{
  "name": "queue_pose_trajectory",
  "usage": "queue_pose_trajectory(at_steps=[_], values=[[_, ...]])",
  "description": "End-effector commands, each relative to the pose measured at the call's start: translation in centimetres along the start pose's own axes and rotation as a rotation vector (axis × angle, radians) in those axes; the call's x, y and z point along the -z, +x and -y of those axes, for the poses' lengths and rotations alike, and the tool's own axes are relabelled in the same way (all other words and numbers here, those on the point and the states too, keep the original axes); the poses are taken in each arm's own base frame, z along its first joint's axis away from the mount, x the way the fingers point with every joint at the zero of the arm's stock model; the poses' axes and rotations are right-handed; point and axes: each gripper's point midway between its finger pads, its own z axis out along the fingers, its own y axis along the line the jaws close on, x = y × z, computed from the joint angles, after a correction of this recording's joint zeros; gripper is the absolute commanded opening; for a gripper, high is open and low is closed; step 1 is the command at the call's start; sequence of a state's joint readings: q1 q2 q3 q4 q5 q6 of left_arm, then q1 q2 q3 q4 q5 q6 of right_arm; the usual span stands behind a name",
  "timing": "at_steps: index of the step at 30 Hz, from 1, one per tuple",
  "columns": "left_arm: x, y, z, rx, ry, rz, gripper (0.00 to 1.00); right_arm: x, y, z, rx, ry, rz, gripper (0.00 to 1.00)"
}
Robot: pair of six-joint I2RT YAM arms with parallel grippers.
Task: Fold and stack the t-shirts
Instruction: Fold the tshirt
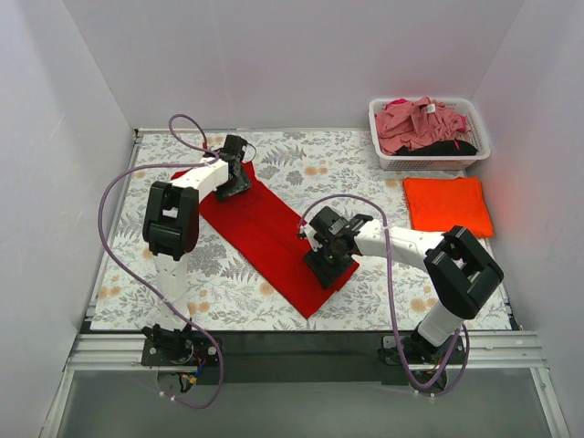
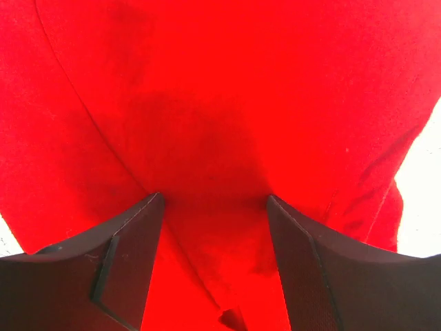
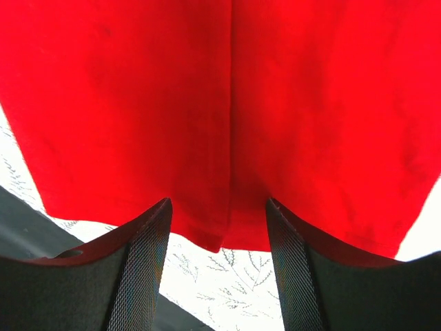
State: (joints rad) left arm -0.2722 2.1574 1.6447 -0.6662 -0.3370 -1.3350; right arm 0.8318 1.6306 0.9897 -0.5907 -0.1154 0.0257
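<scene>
The red t-shirt lies flat as a long folded strip, running diagonally across the floral table cloth. My left gripper is down on its far left end; in the left wrist view the left gripper is open, with red cloth filling the gap between the jaws. My right gripper is at the shirt's near right end; in the right wrist view the right gripper is open, and the red shirt's hem lies between the jaws. A folded orange t-shirt lies at the right.
A white lattice basket at the back right holds a crumpled pink t-shirt and a black one. The floral table cloth covers the table. White walls stand on three sides.
</scene>
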Motion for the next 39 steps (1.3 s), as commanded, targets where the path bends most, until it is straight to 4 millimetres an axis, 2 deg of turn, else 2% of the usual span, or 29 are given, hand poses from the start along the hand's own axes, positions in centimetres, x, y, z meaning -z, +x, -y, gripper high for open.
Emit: queue_pose_trajectory(at_steps=[1, 5, 7, 9, 10, 11, 13, 14, 15, 17, 18, 21, 23, 30, 35, 36, 38, 39], values=[[0.0, -0.8, 0.4, 0.014, 0.003, 0.025, 0.60, -0.8, 0.3, -0.4, -0.002, -0.029, 0.000, 0.63], [-2.1, 0.8, 1.5, -0.047, 0.008, -0.021, 0.60, -1.5, 1.4, -1.3, -0.021, -0.074, -0.041, 0.62], [-2.5, 1.4, 2.3, -0.080, 0.021, -0.035, 0.60, -1.6, 1.9, -2.5, -0.032, -0.122, -0.059, 0.62], [-3.1, 1.4, 3.5, -0.102, 0.039, -0.035, 0.60, -1.7, 2.5, -3.8, -0.030, -0.155, -0.088, 0.61], [-2.9, 0.8, 4.9, -0.119, 0.068, -0.020, 0.60, -1.8, 2.6, -4.3, -0.032, -0.171, -0.093, 0.61], [-3.7, 1.5, 5.3, -0.141, 0.072, -0.035, 0.60, -1.8, 2.8, -5.2, -0.021, -0.198, -0.104, 0.61], [-3.8, 2.0, 7.0, -0.186, 0.104, -0.038, 0.61, -2.0, 3.2, -5.9, -0.030, -0.216, -0.124, 0.61], [-3.3, 1.2, 8.4, -0.192, 0.133, -0.013, 0.62, -2.1, 3.1, -6.2, -0.026, -0.222, -0.127, 0.62], [-3.8, 2.2, 9.2, -0.222, 0.141, -0.020, 0.62, -2.2, 3.1, -6.4, -0.027, -0.227, -0.132, 0.62], [-3.4, 1.8, 11.3, -0.252, 0.189, 0.003, 0.63, -2.4, 2.7, -6.8, -0.035, -0.231, -0.134, 0.61], [-3.9, 2.9, 12.0, -0.274, 0.199, -0.010, 0.63, -2.4, 2.5, -6.8, -0.037, -0.231, -0.136, 0.62], [-3.8, 3.2, 13.8, -0.290, 0.238, 0.005, 0.64, -2.9, 2.1, -6.7, -0.052, -0.216, -0.144, 0.62], [-4.5, 3.7, 14.3, -0.290, 0.244, 0.004, 0.64, -3.3, 2.1, -6.6, -0.061, -0.211, -0.156, 0.62], [-5.0, 3.0, 16.6, -0.252, 0.309, 0.037, 0.66, -3.8, 1.4, -7.0, -0.095, -0.224, -0.169, 0.63], [-3.1, 1.2, 17.7, -0.233, 0.357, 0.075, 0.75, -1.2, -1.9, -7.3, -0.077, -0.206, -0.060, 0.68], [-1.5, 0.0, 18.1, -0.224, 0.380, 0.102, 0.76, -0.7, -2.3, -7.3, -0.079, -0.200, -0.044, 0.70], [0.1, -1.2, 18.4, -0.209, 0.404, 0.134, 0.82, 0.9, -4.1, -7.3, -0.083, -0.187, 0.024, 0.76], [2.2, -2.7, 18.7, -0.195, 0.430, 0.169, 0.82, 1.5, -4.5, -7.2, -0.088, -0.181, 0.044, 0.77]])
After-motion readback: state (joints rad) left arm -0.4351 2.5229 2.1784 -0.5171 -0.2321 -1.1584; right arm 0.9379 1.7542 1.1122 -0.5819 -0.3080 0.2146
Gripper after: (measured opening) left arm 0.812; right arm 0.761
